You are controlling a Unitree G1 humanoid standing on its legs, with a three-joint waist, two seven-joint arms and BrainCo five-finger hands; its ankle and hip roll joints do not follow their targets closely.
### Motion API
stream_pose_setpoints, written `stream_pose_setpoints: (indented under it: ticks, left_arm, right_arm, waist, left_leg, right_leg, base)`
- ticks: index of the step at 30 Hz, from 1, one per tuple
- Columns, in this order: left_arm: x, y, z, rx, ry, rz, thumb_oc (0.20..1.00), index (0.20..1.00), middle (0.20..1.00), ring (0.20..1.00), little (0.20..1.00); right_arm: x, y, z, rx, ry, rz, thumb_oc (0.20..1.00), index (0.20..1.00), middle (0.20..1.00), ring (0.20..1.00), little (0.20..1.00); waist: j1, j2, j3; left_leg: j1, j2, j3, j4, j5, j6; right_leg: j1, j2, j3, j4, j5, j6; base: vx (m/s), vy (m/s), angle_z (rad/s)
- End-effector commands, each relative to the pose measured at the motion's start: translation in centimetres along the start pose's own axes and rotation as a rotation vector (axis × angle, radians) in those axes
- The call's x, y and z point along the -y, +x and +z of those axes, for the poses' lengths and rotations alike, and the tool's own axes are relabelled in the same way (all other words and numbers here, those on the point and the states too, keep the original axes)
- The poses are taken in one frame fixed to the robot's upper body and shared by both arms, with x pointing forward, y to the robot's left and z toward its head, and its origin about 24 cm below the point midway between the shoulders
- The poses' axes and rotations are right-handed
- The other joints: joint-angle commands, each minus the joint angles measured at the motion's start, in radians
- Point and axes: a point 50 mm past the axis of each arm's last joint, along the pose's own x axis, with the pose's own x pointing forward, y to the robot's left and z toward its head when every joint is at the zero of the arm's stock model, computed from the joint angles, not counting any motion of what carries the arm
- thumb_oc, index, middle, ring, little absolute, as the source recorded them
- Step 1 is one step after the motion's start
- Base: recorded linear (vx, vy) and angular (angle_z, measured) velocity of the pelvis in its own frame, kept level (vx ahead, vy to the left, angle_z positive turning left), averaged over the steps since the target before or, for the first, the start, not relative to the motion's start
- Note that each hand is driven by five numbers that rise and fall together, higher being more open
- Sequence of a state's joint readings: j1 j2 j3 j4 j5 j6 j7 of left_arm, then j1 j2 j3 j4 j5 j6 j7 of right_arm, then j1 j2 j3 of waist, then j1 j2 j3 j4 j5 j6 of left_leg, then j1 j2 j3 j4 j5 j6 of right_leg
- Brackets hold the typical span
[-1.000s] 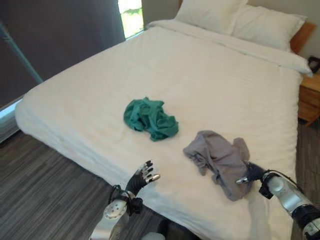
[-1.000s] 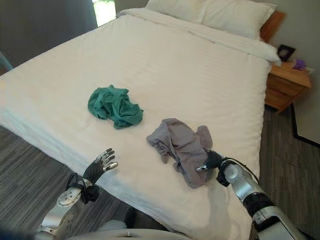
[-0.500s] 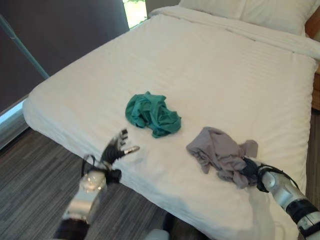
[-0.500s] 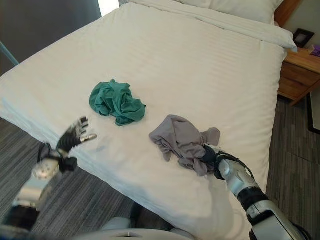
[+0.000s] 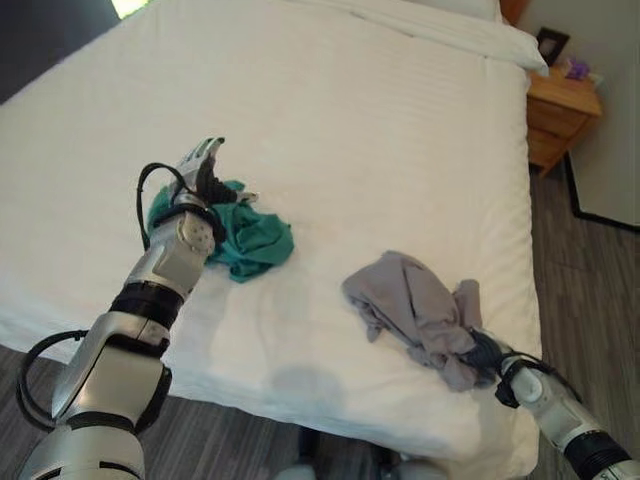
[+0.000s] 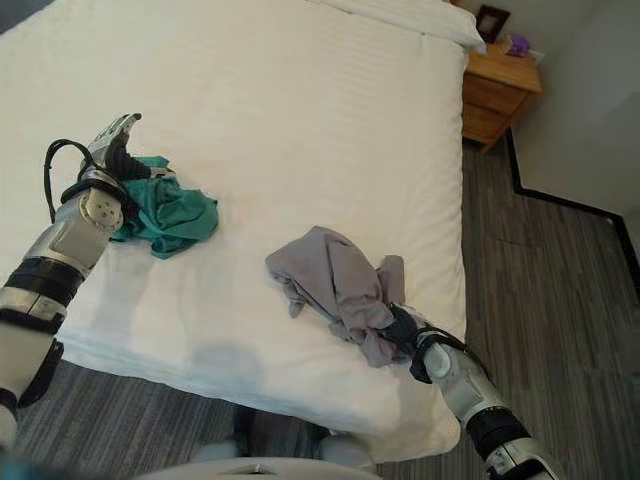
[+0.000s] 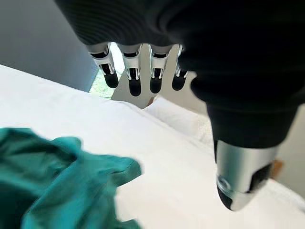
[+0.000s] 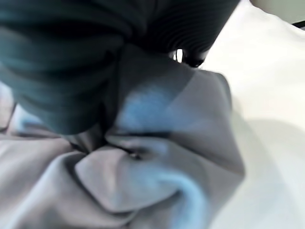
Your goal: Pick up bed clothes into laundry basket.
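So the bed with its white sheet took up most of both eye views, and there were two crumpled bits of clothing lying on it, well apart from each other. The green garment sat toward the robot's left side of the mattress, and the grey garment was bunched up close to the near edge on the right.

The left hand was up over the green garment, right at its far-left edge. In the left wrist view its fingers were straight out in a row with the thumb held apart from them, so that hand was open with nothing in it. The green cloth lay below the fingers in that view, and I couldn't really tell if the palm was touching it or just hovering.

The right hand was buried in the near corner of the grey garment. From the right wrist view the grey fabric was bunched up tight against the dark ribbed cover, and the fingers were hidden in the folds, so I honestly can't say if it was gripping the cloth or just pushed into it.

Off past the far right corner of the bed was a wooden nightstand, with a dark picture frame and a small purple thing on top. Grey wood-look floor ran down the right side of the bed.
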State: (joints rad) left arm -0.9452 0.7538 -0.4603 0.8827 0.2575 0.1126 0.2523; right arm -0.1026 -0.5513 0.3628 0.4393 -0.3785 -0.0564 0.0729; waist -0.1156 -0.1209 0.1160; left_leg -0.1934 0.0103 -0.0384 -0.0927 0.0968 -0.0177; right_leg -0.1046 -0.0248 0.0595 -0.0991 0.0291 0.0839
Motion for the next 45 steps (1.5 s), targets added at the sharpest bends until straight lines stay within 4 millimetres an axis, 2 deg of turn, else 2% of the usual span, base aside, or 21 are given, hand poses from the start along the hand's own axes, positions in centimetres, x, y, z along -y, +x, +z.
stream_pose_setpoints:
  ticks: [1,3,7,13,16,17,21,22,23,24,25,26,29,32,36,37,38,40,41,43,45]
  left_arm:
    - [-5.1,1.7,0.3,-0.049,-0.002,0.191,1.0,1.0,1.0,1.0,1.0]
    - [-6.8,1.9,0.5,-0.054,0.073,0.265,1.0,1.0,1.0,1.0,1.0]
    - [-7.7,1.7,-0.7,-0.08,0.175,0.299,1.0,1.0,1.0,1.0,1.0]
    - [-7.5,1.2,-0.8,-0.042,0.248,0.295,1.0,1.0,1.0,1.0,1.0]
    - [-5.4,0.7,-1.1,-0.007,0.233,0.206,1.0,1.0,1.0,1.0,1.0]
    - [-3.8,0.5,-1.6,-0.027,0.206,0.127,1.0,1.0,1.0,1.0,1.0]
    - [-2.0,0.3,-2.0,-0.053,0.141,0.044,1.0,1.0,1.0,1.0,1.0]
    - [1.1,-0.6,-2.0,-0.038,0.126,-0.093,0.912,0.912,0.912,0.912,0.912]
    - [1.1,-0.6,-2.0,-0.038,0.126,-0.094,0.849,0.849,0.849,0.849,0.849]
    - [2.4,-1.0,-2.1,-0.046,0.103,-0.131,0.586,0.586,0.586,0.586,0.586]
    - [4.4,-1.8,-2.3,-0.058,0.102,-0.205,0.498,0.498,0.498,0.498,0.498]
    - [6.2,-2.5,-2.0,-0.047,0.113,-0.262,0.2,0.2,0.2,0.2,0.2]
    - [7.4,-3.0,-1.7,-0.032,0.132,-0.312,0.2,0.2,0.2,0.2,0.2]
    - [9.1,-4.3,-0.6,0.022,0.032,-0.354,0.2,0.2,0.2,0.2,0.2]
    - [9.3,-6.5,-0.9,0.035,-0.256,-0.326,0.2,0.2,0.2,0.2,0.2]
    - [9.3,-6.5,-0.9,0.035,-0.256,-0.326,0.2,0.2,0.2,0.2,0.2]
    - [8.7,-7.9,-0.9,0.052,-0.529,-0.291,0.2,0.2,0.2,0.2,0.2]
    - [7.9,-9.6,-0.9,0.084,-0.771,-0.28,0.2,0.2,0.2,0.2,0.2]
    - [7.8,-9.6,-0.9,0.083,-0.771,-0.28,0.2,0.2,0.2,0.2,0.2]
    - [6.2,-11.0,-1.3,0.121,-0.93,-0.214,0.2,0.2,0.2,0.2,0.2]
    - [5.8,-11.6,-1.5,0.125,-0.967,-0.197,0.2,0.2,0.2,0.2,0.2]
  right_arm:
    - [-6.6,-4.5,-6.1,-0.266,0.01,0.28,0.2,0.2,0.2,0.2,0.2]
    - [-6.7,-4.5,-6.0,-0.256,0.031,0.262,0.2,0.2,0.2,0.2,0.2]
    - [-7.3,-4.4,-6.0,-0.26,0.056,0.272,0.2,0.2,0.2,0.2,0.2]
    - [-8.3,-4.6,-6.6,-0.296,0.068,0.295,0.2,0.2,0.2,0.2,0.2]
    - [-7.8,-4.0,-6.0,-0.276,0.063,0.277,0.2,0.2,0.2,0.2,0.2]
    - [-7.2,-3.4,-5.2,-0.24,0.057,0.263,0.2,0.2,0.2,0.2,0.2]
    - [-6.7,-2.8,-4.9,-0.232,0.049,0.25,0.2,0.2,0.2,0.2,0.2]
    - [-5.8,-2.1,-3.5,-0.175,0.038,0.227,0.2,0.2,0.2,0.2,0.2]
    - [-5.8,-2.2,-3.6,-0.176,0.037,0.227,0.2,0.2,0.2,0.2,0.2]
    - [-5.8,-2.0,-3.5,-0.173,0.033,0.225,0.2,0.2,0.2,0.2,0.2]
    - [-5.8,-1.9,-3.3,-0.168,0.031,0.223,0.2,0.2,0.2,0.2,0.2]
    - [-5.8,-1.9,-3.3,-0.168,0.028,0.218,0.2,0.2,0.2,0.2,0.2]
    - [-5.7,-1.9,-3.4,-0.173,0.03,0.213,0.2,0.2,0.2,0.2,0.2]
    - [-5.1,-2.2,-3.8,-0.194,0.102,0.156,0.2,0.2,0.2,0.2,0.2]
    - [-2.1,-2.6,-3.9,-0.177,0.489,-0.065,0.2,0.2,0.2,0.2,0.2]
    - [-2.1,-2.6,-3.9,-0.177,0.489,-0.065,0.2,0.2,0.2,0.2,0.2]
    - [0.8,-2.5,-2.6,-0.064,0.643,-0.214,0.2,0.2,0.2,0.2,0.2]
    - [4.5,-3.0,-1.0,0.084,0.749,-0.364,0.2,0.2,0.2,0.2,0.2]
    - [4.5,-3.1,-1.0,0.084,0.749,-0.363,0.2,0.2,0.2,0.2,0.2]
    - [7.7,-4.2,1.5,0.292,0.852,-0.458,0.2,0.2,0.2,0.2,0.2]
    - [8.0,-4.6,2.3,0.355,0.899,-0.45,0.2,0.2,0.2,0.2,0.2]
  waist:
    - [0.017,0.021,0.071]
    - [0.018,0.014,0.082]
    - [0.03,0.005,0.099]
    - [0.048,0.004,0.115]
    - [0.057,0.007,0.133]
    - [0.056,0.004,0.145]
    - [0.056,0.004,0.16]
    - [0.053,-0.002,0.182]
    - [0.054,-0.001,0.181]
    - [0.054,-0.002,0.186]
    - [0.053,-0.003,0.193]
    - [0.052,-0.002,0.199]
    - [0.051,0.0,0.2]
    - [0.053,0.007,0.202]
    - [0.057,0.02,0.187]
    - [0.057,0.02,0.186]
    - [0.064,0.031,0.171]
    - [0.069,0.042,0.126]
    - [0.068,0.041,0.124]
    - [0.076,0.048,0.076]
    - [0.076,0.051,0.06]
  left_leg:
    - [0.067,-0.017,-0.021,0.005,-0.067,-0.018]
    - [0.057,-0.017,-0.015,0.005,-0.065,-0.018]
    - [0.052,-0.021,-0.007,0.005,-0.065,-0.018]
    - [0.058,-0.024,-0.013,0.005,-0.071,-0.015]
    - [0.056,-0.024,-0.014,0.005,-0.072,-0.014]
    - [0.05,-0.024,-0.013,0.005,-0.07,-0.013]
    - [0.038,-0.025,-0.011,0.005,-0.064,-0.012]
    - [0.025,-0.027,-0.005,0.005,-0.058,-0.012]
    - [0.025,-0.027,-0.005,0.005,-0.058,-0.012]
    - [0.021,-0.028,-0.004,0.005,-0.057,-0.012]
    - [0.017,-0.03,-0.003,0.005,-0.055,-0.01]
    - [0.014,-0.03,0.0,0.005,-0.054,-0.01]
    - [0.015,-0.03,0.002,0.005,-0.055,-0.009]
    - [0.026,-0.033,0.006,0.005,-0.062,-0.008]
    - [0.059,-0.035,0.012,0.005,-0.071,-0.007]
    - [0.058,-0.035,0.012,0.005,-0.071,-0.007]
    - [0.086,-0.035,0.015,0.005,-0.082,-0.007]
    - [0.119,-0.034,0.023,0.005,-0.09,-0.009]
    - [0.115,-0.036,0.023,0.005,-0.085,-0.009]
    - [0.148,-0.038,0.021,0.005,-0.09,-0.008]
    - [0.162,-0.039,0.02,0.005,-0.093,-0.008]
  right_leg:
    - [-0.086,-0.015,-0.02,0.012,0.114,0.077]
    - [-0.097,-0.013,-0.019,0.012,0.12,0.081]
    - [-0.104,-0.014,-0.015,0.012,0.124,0.083]
    - [-0.095,-0.018,-0.026,0.012,0.113,0.082]
    - [-0.097,-0.019,-0.034,0.012,0.115,0.082]
    - [-0.105,-0.019,-0.034,0.012,0.121,0.082]
    - [-0.119,-0.019,-0.035,0.014,0.132,0.082]
    - [-0.134,-0.019,-0.032,0.016,0.142,0.082]
    - [-0.134,-0.019,-0.032,0.016,0.142,0.082]
    - [-0.137,-0.019,-0.032,0.016,0.143,0.081]
    - [-0.14,-0.019,-0.031,0.016,0.146,0.081]
    - [-0.145,-0.019,-0.03,0.016,0.148,0.08]
    - [-0.145,-0.02,-0.03,0.016,0.146,0.081]
    - [-0.136,-0.023,-0.028,0.017,0.139,0.079]
    - [-0.107,-0.028,-0.026,0.018,0.131,0.078]
    - [-0.108,-0.028,-0.026,0.017,0.131,0.079]
    - [-0.088,-0.028,-0.025,0.019,0.124,0.078]
    - [-0.054,-0.032,-0.029,0.016,0.118,0.077]
    - [-0.057,-0.034,-0.028,0.014,0.122,0.077]
    - [-0.023,-0.036,-0.032,0.014,0.111,0.073]
    - [-0.008,-0.037,-0.035,0.014,0.105,0.071]
  base:
    - [-0.03,-0.006,-0.03]
    - [-0.01,-0.008,-0.04]
    - [0.0,0.001,-0.02]
    - [0.0,0.0,-0.02]
    - [-0.06,0.009,-0.02]
    - [-0.04,0.006,-0.02]
    - [-0.06,0.006,-0.02]
    - [-0.06,0.009,-0.04]
    - [-0.07,0.011,-0.05]
    - [-0.03,0.011,-0.06]
    - [-0.05,0.017,0.0]
    - [-0.03,0.014,0.04]
    - [-0.01,0.005,0.02]
    - [-0.01,0.009,-0.03]
    - [0.0,0.007,-0.02]
    - [0.05,0.028,-0.07]
    - [0.04,0.023,-0.11]
    - [0.06,0.026,-0.24]
    - [0.06,0.016,-0.09]
    - [0.06,0.0,0.04]
    - [0.03,-0.005,0.01]
